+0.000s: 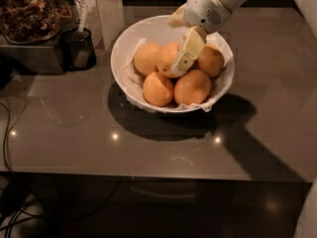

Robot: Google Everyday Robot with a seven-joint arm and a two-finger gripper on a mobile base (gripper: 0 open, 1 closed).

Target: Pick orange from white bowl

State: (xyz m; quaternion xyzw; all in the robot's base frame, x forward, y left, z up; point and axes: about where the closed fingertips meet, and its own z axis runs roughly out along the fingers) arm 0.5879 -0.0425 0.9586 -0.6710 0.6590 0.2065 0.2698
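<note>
The white bowl [124, 48] with its crinkled liner stands at the back middle of the dark table and holds several orange fruits. The orange [166, 59], round and light-peeled, lies in the middle of the bowl between a back-left fruit [146, 58] and a back-right fruit [212, 61]. My gripper [179, 68] reaches down from the upper right into the bowl. It lies over the right side of the orange and hides part of it. Two deeper-orange fruits [192, 87] lie at the front of the bowl.
A small black cup [79, 48] with a utensil stands left of the bowl. A clear container of brown dried material [27, 14] is at the far left. Cables hang over the table's left front edge [7, 133].
</note>
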